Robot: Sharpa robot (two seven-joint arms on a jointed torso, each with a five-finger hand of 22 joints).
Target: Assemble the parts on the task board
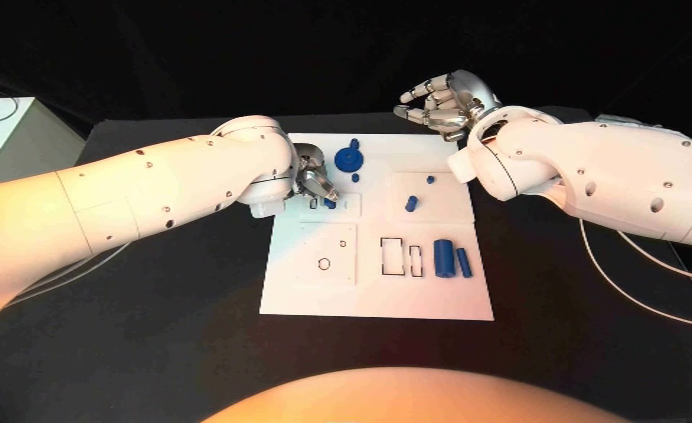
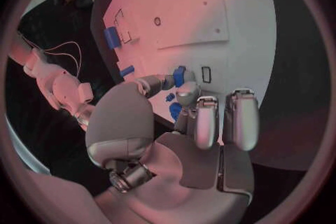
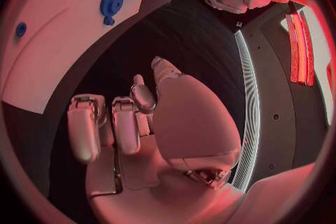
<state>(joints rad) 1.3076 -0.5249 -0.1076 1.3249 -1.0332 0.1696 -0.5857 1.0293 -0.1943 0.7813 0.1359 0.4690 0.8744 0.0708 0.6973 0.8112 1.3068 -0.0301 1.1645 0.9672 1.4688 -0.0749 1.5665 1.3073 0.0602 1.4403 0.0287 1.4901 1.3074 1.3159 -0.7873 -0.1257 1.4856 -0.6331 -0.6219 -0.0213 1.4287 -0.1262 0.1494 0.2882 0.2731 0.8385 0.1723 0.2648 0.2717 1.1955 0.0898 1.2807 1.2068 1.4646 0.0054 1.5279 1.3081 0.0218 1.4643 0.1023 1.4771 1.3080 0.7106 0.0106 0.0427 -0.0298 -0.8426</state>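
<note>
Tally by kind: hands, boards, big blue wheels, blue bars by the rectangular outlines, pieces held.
Hands: 2 (left hand, right hand)
White board: 1
Big blue wheel: 1
Blue bars: 2
Held small blue piece: 1
Total: 7

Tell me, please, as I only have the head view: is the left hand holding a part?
Observer: Yes. The left wrist view shows the left hand pinching a small blue part between thumb and finger.
Operator: What is next to that part?
Observer: A small rectangular slot in the board, just beside it.
Operator: And is anything in the right hand?
Observer: No. In the right wrist view the right hand holds nothing, its fingers curled over the black table.
</note>
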